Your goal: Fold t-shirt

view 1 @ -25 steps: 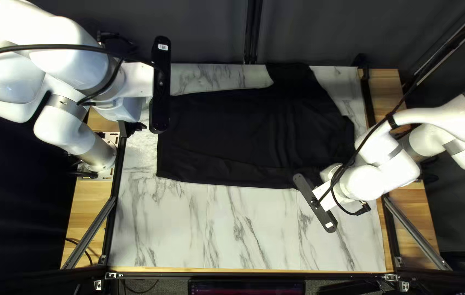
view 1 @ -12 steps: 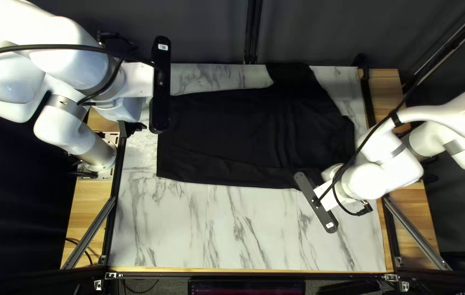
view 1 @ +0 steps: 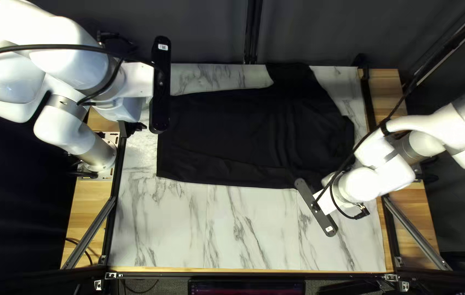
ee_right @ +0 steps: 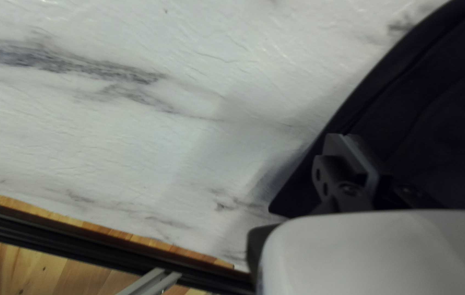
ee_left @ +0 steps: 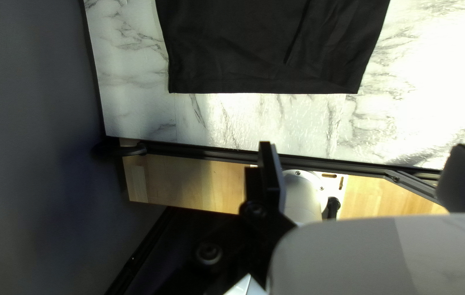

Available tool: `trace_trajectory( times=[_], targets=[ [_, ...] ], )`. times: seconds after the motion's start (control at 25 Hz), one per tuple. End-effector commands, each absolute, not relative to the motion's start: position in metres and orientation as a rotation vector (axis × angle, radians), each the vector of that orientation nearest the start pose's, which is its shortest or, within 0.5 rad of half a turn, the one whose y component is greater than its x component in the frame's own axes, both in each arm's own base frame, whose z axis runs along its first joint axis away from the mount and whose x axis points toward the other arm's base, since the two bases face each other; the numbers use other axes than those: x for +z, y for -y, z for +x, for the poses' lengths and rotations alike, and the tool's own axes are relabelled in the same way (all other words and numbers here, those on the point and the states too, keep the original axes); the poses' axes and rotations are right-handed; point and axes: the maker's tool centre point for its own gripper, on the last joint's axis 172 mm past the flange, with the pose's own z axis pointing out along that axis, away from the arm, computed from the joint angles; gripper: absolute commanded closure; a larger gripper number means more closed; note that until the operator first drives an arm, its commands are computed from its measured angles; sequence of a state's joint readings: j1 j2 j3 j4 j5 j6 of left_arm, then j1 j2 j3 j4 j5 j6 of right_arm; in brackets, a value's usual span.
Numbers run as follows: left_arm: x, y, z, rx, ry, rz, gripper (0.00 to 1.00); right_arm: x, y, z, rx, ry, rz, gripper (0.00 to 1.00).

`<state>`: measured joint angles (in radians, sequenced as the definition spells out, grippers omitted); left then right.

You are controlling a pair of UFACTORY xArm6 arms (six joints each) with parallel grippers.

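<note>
Left tool (ee_left: 366, 155) is held wide open, its two fingers well apart and nothing gripped between them. Whether right tool (ee_right: 357, 155) is open or closed, and whether any cloth is pinched by it, cannot be told, since dark parts are set against dark fabric.

The black t-shirt (view 1: 232, 131) is spread across the far half of the counter (view 1: 243, 229), with its straight hem (ee_left: 265, 90) turned toward the left arm (view 1: 63, 60). It is presumably laid out this way so that both ends can be reached. One sleeve (view 1: 292, 74) is seen jutting toward the counter's far edge; the near one is not clearly shown, being perhaps covered by the right arm (view 1: 372, 183).

Right tool is placed low beside a pointed corner of the cloth, probably so that this side can be turned inward first. Left tool is kept apart from the hem, likely so that the fabric is not disturbed. Counted in all are one t-shirt, two arms, two tools and one counter. Folding seems barely begun, and creases could be dragged in if the corner is pulled unevenly.
</note>
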<state>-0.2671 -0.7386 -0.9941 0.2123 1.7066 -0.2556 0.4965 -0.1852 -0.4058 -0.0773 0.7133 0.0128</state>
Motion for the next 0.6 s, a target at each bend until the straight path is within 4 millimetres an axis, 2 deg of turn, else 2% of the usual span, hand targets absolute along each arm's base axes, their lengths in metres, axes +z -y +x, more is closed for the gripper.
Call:
trace_trajectory(
  times=[0.04,0.16,0.32,0.4,0.6],
  targets=[
    [0.384,0.011,0.262,-0.117,0.029,-2.943,0.00,0.058,-0.126,0.274,0.153,0.886,-3.123,0.00],
    [0.384,0.011,0.262,-0.117,0.029,-2.943,0.00,0.076,-0.118,0.284,0.153,0.912,-3.145,0.00],
    [0.384,0.011,0.262,-0.117,0.029,-2.943,0.00,0.080,-0.101,0.295,0.153,0.943,-3.164,0.00],
    [0.384,0.011,0.262,-0.117,0.029,-2.943,0.00,0.078,-0.092,0.292,0.156,0.953,-3.170,0.00],
    [0.384,0.011,0.262,-0.117,0.029,-2.943,0.00,0.069,-0.072,0.267,0.146,0.957,-3.172,0.00]
  ],
)
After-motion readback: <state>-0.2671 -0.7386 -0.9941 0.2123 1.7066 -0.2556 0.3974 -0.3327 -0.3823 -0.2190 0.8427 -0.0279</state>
